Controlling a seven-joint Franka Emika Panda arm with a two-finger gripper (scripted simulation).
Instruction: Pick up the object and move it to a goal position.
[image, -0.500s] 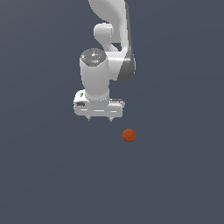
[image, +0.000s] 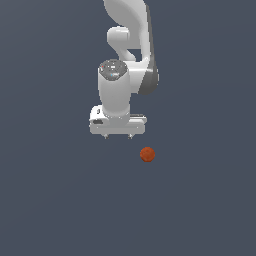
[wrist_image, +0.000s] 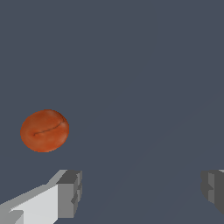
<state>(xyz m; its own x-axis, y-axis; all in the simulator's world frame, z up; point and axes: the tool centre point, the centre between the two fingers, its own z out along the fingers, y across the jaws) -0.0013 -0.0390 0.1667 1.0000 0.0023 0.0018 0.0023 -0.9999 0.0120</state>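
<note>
The object, a small reddish-orange mottled ball (image: 147, 154), lies on the dark grey floor. It sits a little below and toward the exterior view's right of my white gripper (image: 117, 136). The gripper points downward with its short fingertips wide apart and nothing between them. In the wrist view the ball (wrist_image: 45, 130) shows beyond one grey fingertip (wrist_image: 70, 193), outside the gap between the two fingers. The gripper (wrist_image: 142, 190) is open and empty. The ball is apart from both fingers.
The white arm (image: 131, 47) rises behind the gripper toward the top of the exterior view. A plain dark grey floor (image: 60, 200) surrounds the ball on all sides. No other objects show.
The gripper has shifted slightly toward the exterior view's right, nearer the ball. The ball has not moved.
</note>
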